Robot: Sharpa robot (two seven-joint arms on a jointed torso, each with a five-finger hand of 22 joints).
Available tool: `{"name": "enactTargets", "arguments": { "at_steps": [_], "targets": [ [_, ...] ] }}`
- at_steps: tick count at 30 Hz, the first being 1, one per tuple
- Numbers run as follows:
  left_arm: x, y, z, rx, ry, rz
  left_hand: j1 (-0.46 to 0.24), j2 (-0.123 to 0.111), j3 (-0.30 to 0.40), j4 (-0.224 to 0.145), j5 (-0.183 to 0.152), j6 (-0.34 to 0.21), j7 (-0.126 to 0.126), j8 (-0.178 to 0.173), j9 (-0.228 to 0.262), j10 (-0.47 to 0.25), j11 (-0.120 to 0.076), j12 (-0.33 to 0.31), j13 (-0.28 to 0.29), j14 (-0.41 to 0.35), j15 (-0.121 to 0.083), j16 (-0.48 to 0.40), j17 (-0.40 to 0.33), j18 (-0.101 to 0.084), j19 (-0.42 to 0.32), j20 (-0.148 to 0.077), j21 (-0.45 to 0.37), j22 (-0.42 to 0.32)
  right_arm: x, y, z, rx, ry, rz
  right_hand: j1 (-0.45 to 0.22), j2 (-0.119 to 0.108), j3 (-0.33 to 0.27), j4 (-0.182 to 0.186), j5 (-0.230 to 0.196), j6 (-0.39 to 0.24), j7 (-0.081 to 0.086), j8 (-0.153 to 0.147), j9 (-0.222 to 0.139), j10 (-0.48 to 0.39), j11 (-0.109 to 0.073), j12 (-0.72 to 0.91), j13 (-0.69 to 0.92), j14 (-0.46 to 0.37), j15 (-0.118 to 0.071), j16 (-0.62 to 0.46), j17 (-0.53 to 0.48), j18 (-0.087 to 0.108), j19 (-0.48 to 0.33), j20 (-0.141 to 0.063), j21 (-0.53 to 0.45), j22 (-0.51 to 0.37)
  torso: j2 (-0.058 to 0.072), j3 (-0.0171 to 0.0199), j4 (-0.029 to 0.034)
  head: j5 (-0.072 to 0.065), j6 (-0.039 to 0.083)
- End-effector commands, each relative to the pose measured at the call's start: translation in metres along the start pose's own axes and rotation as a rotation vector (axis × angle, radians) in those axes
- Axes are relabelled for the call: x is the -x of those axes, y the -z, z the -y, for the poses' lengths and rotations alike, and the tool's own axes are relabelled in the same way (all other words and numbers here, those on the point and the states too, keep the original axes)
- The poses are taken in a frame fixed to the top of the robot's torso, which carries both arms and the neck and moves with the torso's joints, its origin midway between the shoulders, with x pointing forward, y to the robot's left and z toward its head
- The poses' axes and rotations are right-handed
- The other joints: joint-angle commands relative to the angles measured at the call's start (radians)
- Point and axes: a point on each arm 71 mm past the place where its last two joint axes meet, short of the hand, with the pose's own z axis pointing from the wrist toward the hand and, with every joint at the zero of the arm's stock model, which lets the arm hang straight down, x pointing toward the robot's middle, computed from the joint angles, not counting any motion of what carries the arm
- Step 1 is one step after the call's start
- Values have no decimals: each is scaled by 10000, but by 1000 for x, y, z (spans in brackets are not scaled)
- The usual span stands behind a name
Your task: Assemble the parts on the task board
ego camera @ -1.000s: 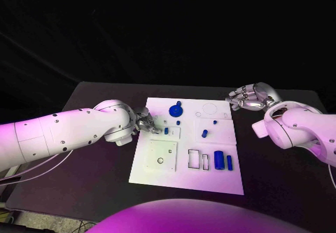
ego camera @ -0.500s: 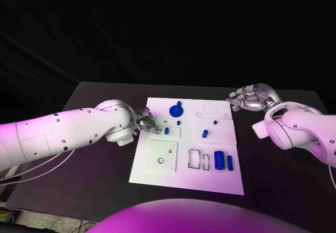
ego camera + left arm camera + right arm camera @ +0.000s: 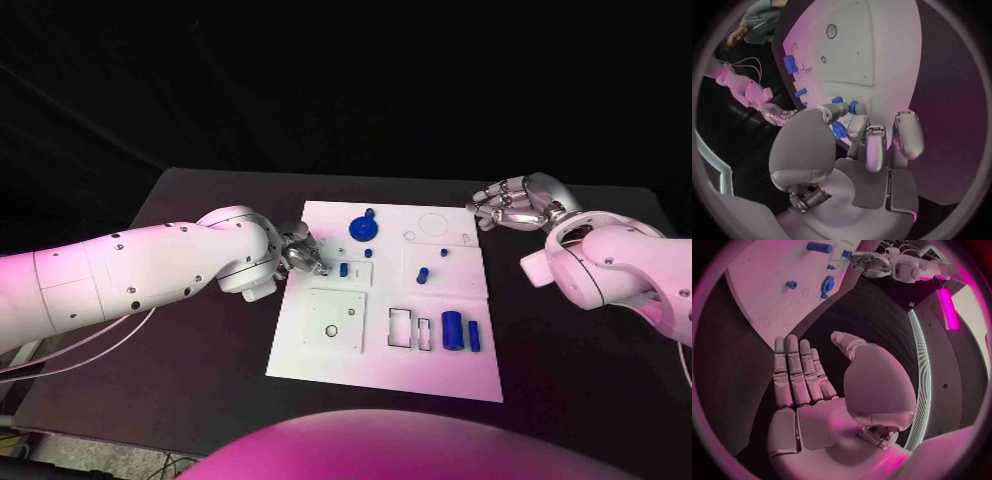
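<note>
The task board [image 3: 387, 345] lies flat at the centre of the black surface [image 3: 188, 360].

Left hand [image 3: 300, 251]: positioned over the board's left edge. Its fingers [image 3: 856, 124] are bent inward, and in the left wrist view their tips close around a small blue part [image 3: 839, 130] at that edge. A second short blue part [image 3: 343, 268] stands in the board immediately beyond the fingertips, and a small blue peg [image 3: 368, 252] sits just past it. Whether the hand bears the pinched part's weight or only presses on it where it sits cannot be determined.

Right hand [image 3: 513, 201]: positioned off the board, above the dark surface beside the board's far right corner, well apart from every part. Its fingers [image 3: 798, 372] are extended, lie side by side and hold nothing; the thumb stands clear of them.

Parts on the board, referenced to the left fingers:
- A round blue gear [image 3: 362, 228] with a knob lies farther out, toward the board's far edge.
- A blue peg [image 3: 421, 274] and a small blue stud [image 3: 441, 252] stand near the board's middle, between the two hands.
- A thick blue cylinder [image 3: 451, 329] and a thin blue bar [image 3: 473, 335] lie side by side toward the near right corner, just beside two rectangular recesses [image 3: 400, 327].
</note>
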Motion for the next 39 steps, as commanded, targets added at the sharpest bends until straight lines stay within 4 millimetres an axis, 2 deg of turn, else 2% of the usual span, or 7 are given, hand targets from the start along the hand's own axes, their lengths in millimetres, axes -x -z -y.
{"name": "enactTargets", "arguments": {
  "at_steps": [1, 12, 31, 39],
  "targets": [
    [-2, 1, 2, -110, 357, -96, -81, 53, 1417, -1380, 75, 49, -5, 58, 8, 68, 14, 77, 22, 1038, -12, 36, 2634, 12, 62, -11, -9, 1808, -2, 0, 0, 35, 99, -171, -3, 63, -20, -26, 25, -66, 313, 48, -12, -29, 16, 34, -15, -29, 13, -56, -9, 110, 26, 50, -64, -8, 6, -1, -5, 0, 1],
    [-2, 5, 0, -126, 679, -285, -117, 71, 1534, -1503, 125, 97, -4, 118, 21, 87, 9, 81, 20, 1038, -17, 36, 2634, 13, 66, -13, -5, 1809, -2, 0, 2, -3, 101, -181, -2, 61, -21, -31, 50, -67, 313, 49, -13, -29, 16, 37, -21, -27, 13, -62, -12, 110, 27, 50, -69, -17, 10, 4, -10, -35, 1],
    [17, 16, 7, -414, 599, -594, -111, 87, 1656, -1636, 122, 123, 3, 156, 26, 50, 10, 5, -58, 1038, -17, 36, 2634, 27, 31, -16, -67, 1791, -2, 0, 3, -25, 103, -177, -8, 58, -27, -37, 77, -68, 313, 52, -16, -30, 17, 44, -32, -24, 14, -72, -17, 110, 30, 52, -77, -33, 9, 8, -13, -55, 1],
    [29, 10, 9, -315, 501, -2056, -76, 135, 1744, -1792, 137, 130, 37, 147, 17, -31, 47, -143, -212, 1038, 9, 36, 2634, 49, -43, -4, -179, 1761, -3, 0, 2, -17, 100, -190, -8, 58, -27, -37, 77, -68, 313, 52, -16, -30, 17, 44, -32, -24, 14, -72, -17, 110, 30, 52, -77, -33, 9, 11, -13, -62, 1]
  ]
}}
